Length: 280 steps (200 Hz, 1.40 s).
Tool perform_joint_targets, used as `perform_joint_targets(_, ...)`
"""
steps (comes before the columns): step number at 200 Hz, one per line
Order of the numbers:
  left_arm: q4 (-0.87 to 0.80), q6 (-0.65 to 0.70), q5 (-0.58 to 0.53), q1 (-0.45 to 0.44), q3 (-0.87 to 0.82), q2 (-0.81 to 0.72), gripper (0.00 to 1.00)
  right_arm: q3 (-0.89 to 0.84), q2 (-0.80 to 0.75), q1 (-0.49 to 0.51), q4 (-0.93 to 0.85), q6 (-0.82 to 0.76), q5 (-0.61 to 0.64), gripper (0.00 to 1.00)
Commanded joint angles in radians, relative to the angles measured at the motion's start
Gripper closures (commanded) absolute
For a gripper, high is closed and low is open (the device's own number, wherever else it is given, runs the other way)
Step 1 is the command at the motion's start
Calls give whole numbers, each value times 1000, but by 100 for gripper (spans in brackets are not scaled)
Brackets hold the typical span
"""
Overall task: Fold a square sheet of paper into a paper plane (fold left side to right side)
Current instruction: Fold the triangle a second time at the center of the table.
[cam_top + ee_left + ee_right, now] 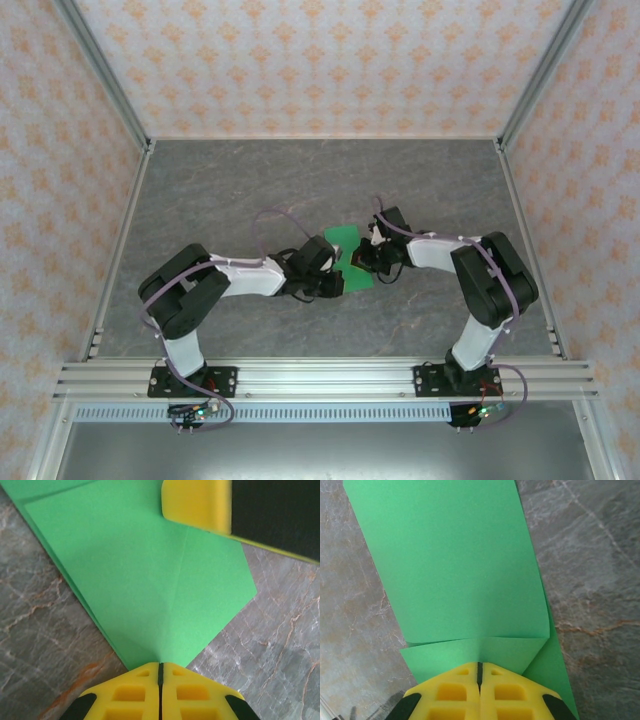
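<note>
Pinning creased paper at mid-table

We are seeing the square sheet of paper lying mid-table, with every table edge well apart. Both arms are bending inward, and the left gripper and right gripper are meeting its opposite edges, jaws closed.

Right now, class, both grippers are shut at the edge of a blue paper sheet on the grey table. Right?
No: the paper sheet is green, not blue, as the left wrist view shows. The left gripper and right gripper are indeed shut at its edge, on the grey table.
</note>
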Motion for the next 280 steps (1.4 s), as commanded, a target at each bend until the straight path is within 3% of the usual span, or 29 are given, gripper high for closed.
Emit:
perform_joint_targets(1, -153, 5, -7, -24, -60, -12, 92, 10, 31, -2, -60, -23, 80, 98)
perform_joint_targets(110, -178, 8, -8, 9, -40, -144, 92, 8, 12, -2, -61, -25, 66, 97)
perform_joint_targets(206, -151, 29, 17, 15, 159, 58, 92, 8, 10, -3, -76, -32, 66, 98)
perform_joint_targets(280, -174, 19, -6, 14, 30, 20, 92, 10, 6, -2, -87, -40, 74, 98)
